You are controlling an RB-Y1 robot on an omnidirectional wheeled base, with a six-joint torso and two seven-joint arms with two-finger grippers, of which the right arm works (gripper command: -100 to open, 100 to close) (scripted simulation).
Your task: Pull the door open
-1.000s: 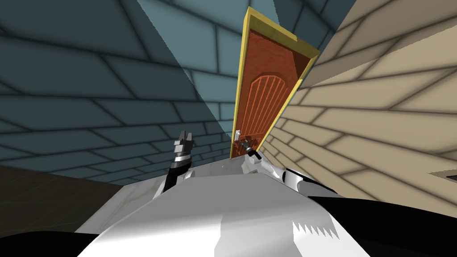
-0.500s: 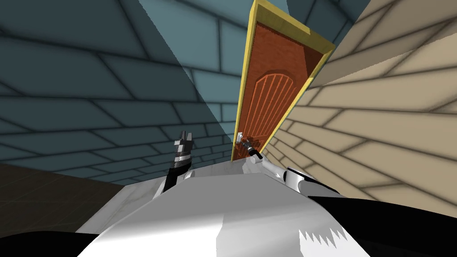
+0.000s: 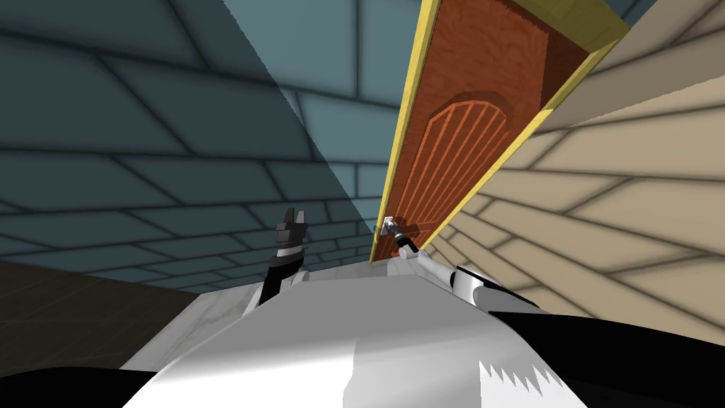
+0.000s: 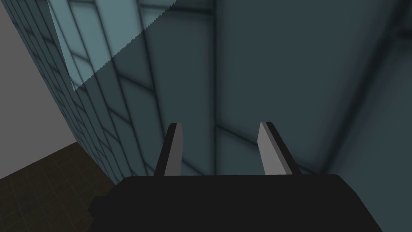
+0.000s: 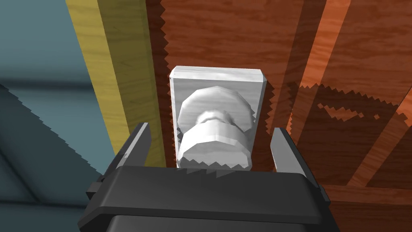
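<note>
Door [image 3: 481,106]: reddish-brown wood w/ ribbed arched panel, set in yellow frame [image 5: 120,60], ahead and to robot's right, between teal tiled wall [image 3: 177,142] and beige wall [image 3: 623,198]; appears seated in frame, not yet swung. White round knob [image 5: 215,141] on white backplate [image 5: 217,78] sits at door edge just beside frame. Right gripper [image 5: 211,129] straddles knob: fingers apart, one per side, neither touching. Step in hand: pre-grasp. Next move: close fingers on knob, verify hold, then pull back along door's arc. Caution: frame-side finger is close to frame; robot's body likely stands in swing path, so backing off may be req'd. Left gripper [image 4: 220,124]: raised toward teal wall, fingers apart, empty, well apart from door.
</note>
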